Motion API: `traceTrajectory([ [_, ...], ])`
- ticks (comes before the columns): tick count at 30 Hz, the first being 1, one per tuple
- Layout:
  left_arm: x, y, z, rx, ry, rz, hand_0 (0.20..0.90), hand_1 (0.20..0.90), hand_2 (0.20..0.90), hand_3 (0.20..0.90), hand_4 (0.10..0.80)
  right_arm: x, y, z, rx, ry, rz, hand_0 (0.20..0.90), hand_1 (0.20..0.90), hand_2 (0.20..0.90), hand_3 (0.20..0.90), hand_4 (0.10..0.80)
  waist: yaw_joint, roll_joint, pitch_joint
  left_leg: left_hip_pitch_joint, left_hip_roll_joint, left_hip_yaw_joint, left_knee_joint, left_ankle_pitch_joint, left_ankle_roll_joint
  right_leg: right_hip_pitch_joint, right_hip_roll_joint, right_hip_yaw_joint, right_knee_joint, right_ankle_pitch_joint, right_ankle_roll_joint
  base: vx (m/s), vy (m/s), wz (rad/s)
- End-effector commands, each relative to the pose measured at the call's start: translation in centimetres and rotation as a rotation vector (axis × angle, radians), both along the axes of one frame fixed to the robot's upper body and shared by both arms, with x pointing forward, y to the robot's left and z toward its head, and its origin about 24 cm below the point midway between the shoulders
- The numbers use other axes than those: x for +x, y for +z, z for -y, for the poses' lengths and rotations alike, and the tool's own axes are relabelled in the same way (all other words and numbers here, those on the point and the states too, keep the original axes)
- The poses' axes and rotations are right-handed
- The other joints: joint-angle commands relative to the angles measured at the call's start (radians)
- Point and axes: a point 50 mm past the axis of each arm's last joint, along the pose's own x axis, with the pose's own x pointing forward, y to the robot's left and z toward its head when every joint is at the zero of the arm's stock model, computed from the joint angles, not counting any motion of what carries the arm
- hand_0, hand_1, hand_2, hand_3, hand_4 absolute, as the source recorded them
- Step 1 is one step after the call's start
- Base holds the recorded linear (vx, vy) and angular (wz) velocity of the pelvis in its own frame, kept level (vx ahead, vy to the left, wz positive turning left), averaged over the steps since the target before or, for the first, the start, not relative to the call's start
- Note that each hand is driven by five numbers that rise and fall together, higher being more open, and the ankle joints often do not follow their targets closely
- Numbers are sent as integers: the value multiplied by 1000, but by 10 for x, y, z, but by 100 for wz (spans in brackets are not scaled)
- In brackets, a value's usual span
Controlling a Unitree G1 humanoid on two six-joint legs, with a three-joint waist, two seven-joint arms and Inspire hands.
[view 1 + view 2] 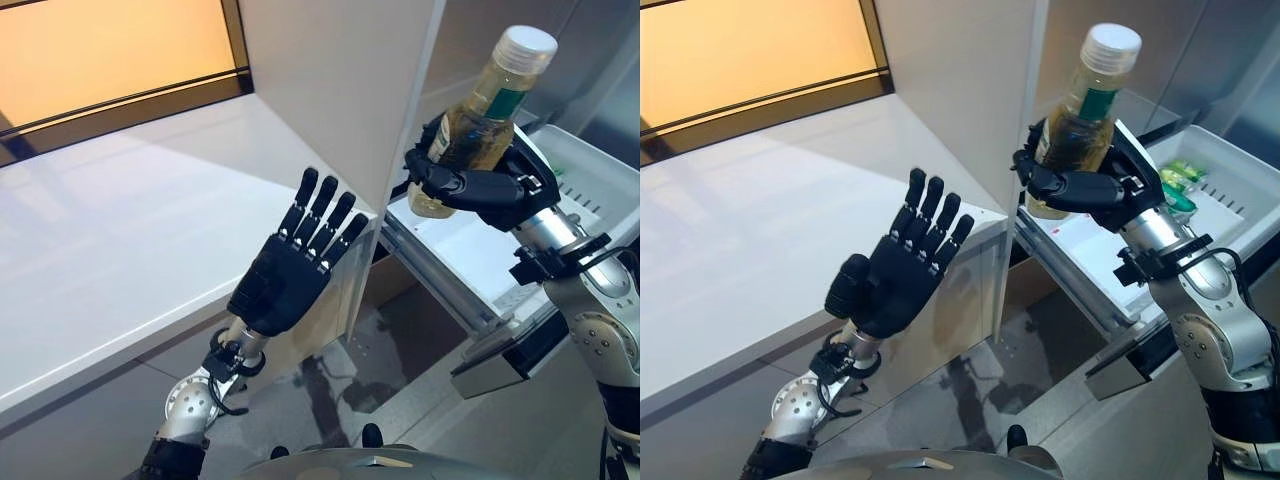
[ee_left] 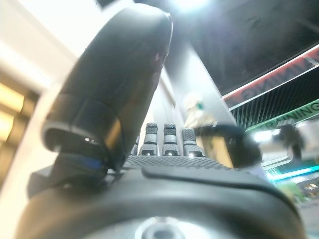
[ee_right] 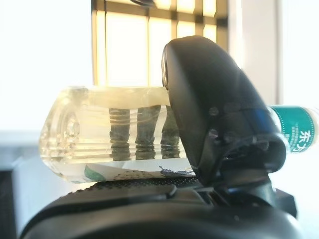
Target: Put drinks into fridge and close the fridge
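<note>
My right hand point(image 1: 490, 190) is shut on a clear bottle point(image 1: 480, 115) of pale yellow drink with a white cap and a green label, held upright at the open fridge's front. In the right wrist view the fingers and thumb point(image 3: 214, 114) wrap round the bottle point(image 3: 99, 132). My left hand point(image 1: 290, 270) is open, fingers straight and raised, in front of the white counter's corner point(image 1: 400, 100). It also shows in the left wrist view point(image 2: 164, 139). Green drinks point(image 1: 1180, 178) lie in the white fridge tray point(image 1: 600, 180) behind the bottle.
A white counter point(image 1: 120, 240) runs along the left under a dark-framed window point(image 1: 110, 50). A white shelf point(image 1: 470, 250) with a metal rail sticks out of the fridge below the bottle. Grey floor point(image 1: 400, 340) lies below it.
</note>
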Motion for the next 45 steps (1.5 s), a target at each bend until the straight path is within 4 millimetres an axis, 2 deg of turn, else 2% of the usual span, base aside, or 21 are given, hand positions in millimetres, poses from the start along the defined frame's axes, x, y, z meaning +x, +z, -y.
traceTrajectory([
  [1, -9, -16, 2, 31, -23, 0, 900, 900, 900, 900, 800, -20, 74, 20, 40, -44, 444, 300, 300, 300, 200, 100, -13, -45, -82, -30, -83, -2, 1, -59, 60, 21, 73, 24, 18, -21, 7, 5, 8, -30],
  [2, -15, -30, 0, 71, -25, -39, 900, 900, 900, 900, 800, -19, 74, 27, -2, -90, 442, 300, 300, 300, 200, 100, -17, -46, -81, -31, -83, 3, 1, -59, 60, 18, 75, 33, 17, -19, 9, 8, 9, -29],
  [6, -34, -65, -7, 179, -32, -140, 900, 900, 900, 900, 800, -13, 75, 44, -83, -199, 409, 300, 300, 300, 200, 100, -28, -48, -77, -28, -80, 20, 1, -73, 62, 18, 81, 51, 10, -20, 17, 35, 12, -29],
  [14, -54, -105, -31, 471, 47, -322, 900, 900, 900, 900, 800, -6, 82, 62, -229, -297, 367, 300, 300, 300, 200, 100, -35, -62, -70, -37, -75, 44, 1, -73, 64, 2, 90, 66, 8, -9, 24, 13, -21, -10],
  [18, -62, -124, -55, 774, 111, -439, 900, 900, 900, 900, 800, 1, 87, 68, -328, -327, 338, 300, 300, 300, 200, 100, -22, -74, -66, -43, -71, 50, 1, -69, 64, -1, 89, 53, 7, -8, 27, 21, -44, -8],
  [21, -61, -128, -69, 958, 164, -478, 900, 900, 900, 900, 800, 7, 90, 69, -377, -330, 308, 300, 300, 300, 200, 100, -14, -79, -65, -46, -71, 50, 1, -65, 64, -2, 88, 44, 5, -8, 28, 26, -33, -3],
  [22, -60, -130, -75, 1080, 179, -481, 900, 900, 900, 900, 800, 11, 91, 69, -425, -331, 287, 300, 300, 300, 200, 100, -6, -84, -64, -48, -70, 49, 1, -64, 63, -2, 87, 35, 5, -9, 28, 53, -43, -1],
  [25, -61, -133, -79, 1192, 177, -515, 900, 900, 900, 900, 800, 19, 90, 70, -463, -336, 247, 300, 300, 300, 200, 100, 10, -91, -64, -50, -70, 45, 1, -61, 63, -2, 85, 24, 5, -8, 29, 57, -41, 0],
  [29, -81, -150, -97, 1478, 133, -537, 900, 900, 900, 900, 800, 40, 86, 78, -512, -366, 162, 300, 300, 300, 200, 100, 48, -108, -57, -58, -70, 36, 1, -54, 65, -3, 79, -5, 5, -9, 33, 76, -76, -1],
  [38, -109, -165, -119, 1687, 102, -643, 900, 900, 900, 900, 800, 71, 69, 95, -520, -464, -22, 300, 300, 300, 200, 100, 104, -133, -21, -77, -63, 12, 2, -48, 64, -10, 78, -35, 5, -7, 35, 79, -92, 9],
  [45, -115, -163, -139, 1805, 110, -706, 900, 900, 900, 900, 800, 83, 62, 112, -506, -585, -132, 300, 300, 300, 200, 100, 134, -123, 37, -125, -64, -14, 8, -32, 66, -50, 80, -41, 15, 0, 30, -14, -88, 8],
])
